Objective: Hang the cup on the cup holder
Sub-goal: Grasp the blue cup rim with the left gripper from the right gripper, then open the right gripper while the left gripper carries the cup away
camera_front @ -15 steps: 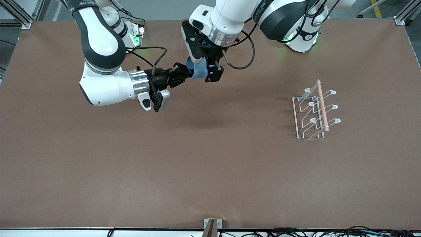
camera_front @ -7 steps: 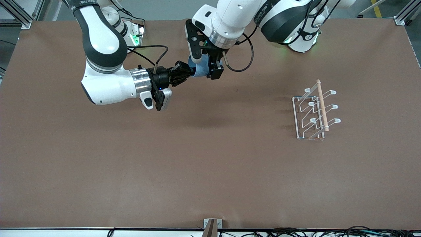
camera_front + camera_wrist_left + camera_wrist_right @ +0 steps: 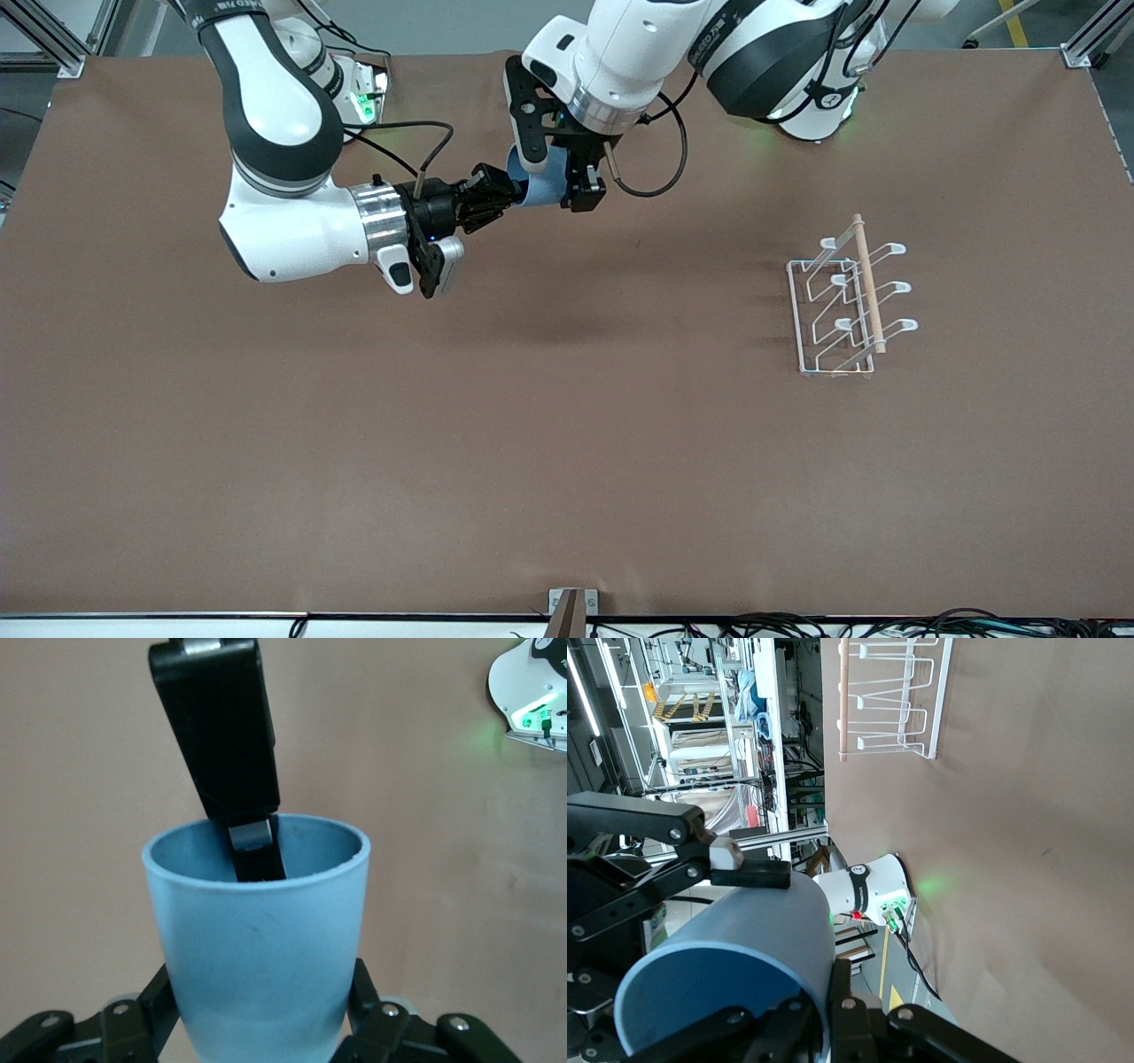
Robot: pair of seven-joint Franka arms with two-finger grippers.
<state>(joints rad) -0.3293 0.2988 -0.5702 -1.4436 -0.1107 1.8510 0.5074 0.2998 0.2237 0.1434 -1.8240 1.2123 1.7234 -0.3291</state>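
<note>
The light-blue cup (image 3: 537,188) is held in the air between both grippers, over the table's part near the robots' bases. My left gripper (image 3: 556,182) reaches down and is closing on the cup's body (image 3: 257,939), one finger on each side. My right gripper (image 3: 507,197) comes in level and is shut on the cup's rim, one finger inside (image 3: 252,837); the right wrist view shows the cup (image 3: 735,939) at its jaws. The white wire cup holder (image 3: 837,306) with a wooden rod stands toward the left arm's end of the table, apart from both grippers; it also shows in the right wrist view (image 3: 886,700).
The brown table (image 3: 567,425) spreads between the cup and the rack. The right arm's base (image 3: 363,97) with a green light stands at the table's edge close to the cup. A small bracket (image 3: 571,611) sits at the table's edge nearest the front camera.
Both grippers have shifted slightly toward the robots' bases with the cup between them; the left wrist has turned a little. The rack has not moved.
</note>
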